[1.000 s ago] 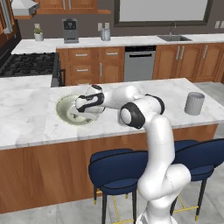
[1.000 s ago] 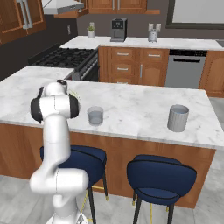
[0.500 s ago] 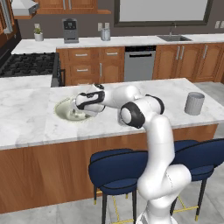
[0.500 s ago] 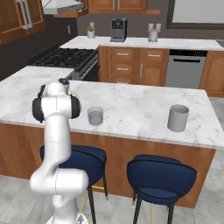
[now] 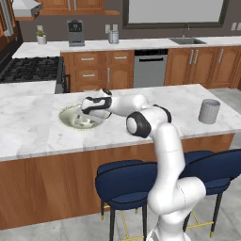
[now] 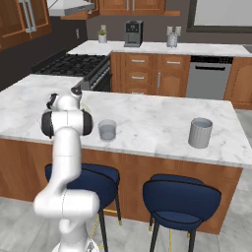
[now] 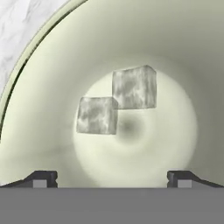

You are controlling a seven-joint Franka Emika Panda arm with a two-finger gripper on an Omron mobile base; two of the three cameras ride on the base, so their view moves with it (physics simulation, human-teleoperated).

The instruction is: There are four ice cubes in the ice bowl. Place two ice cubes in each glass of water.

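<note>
The hand (image 7: 112,177) hangs low over the ice bowl (image 5: 70,113), its fingertips (image 7: 41,178) set wide apart at the bottom of the hand view and holding nothing. In the well of the bowl lie two ice cubes (image 7: 116,105), touching at one corner: one just left of centre and the other at about 1 o'clock from it, both ahead of the fingertips and between their lines. Only these two cubes show in the bowl, so by the look of it half of the four have already gone out, though the contents of the tumblers are too small to tell. The nearer glass of water (image 6: 107,130) stands on the marble tabletop (image 6: 147,118) at about 3 o'clock from the arm in the right base view, and the farther glass (image 6: 200,132) sits well apart from it toward the tabletop's right end. What is left, as I judge it, is to close on one of the remaining cubes, carry it to a glass, and then do the same with the last one.
</note>
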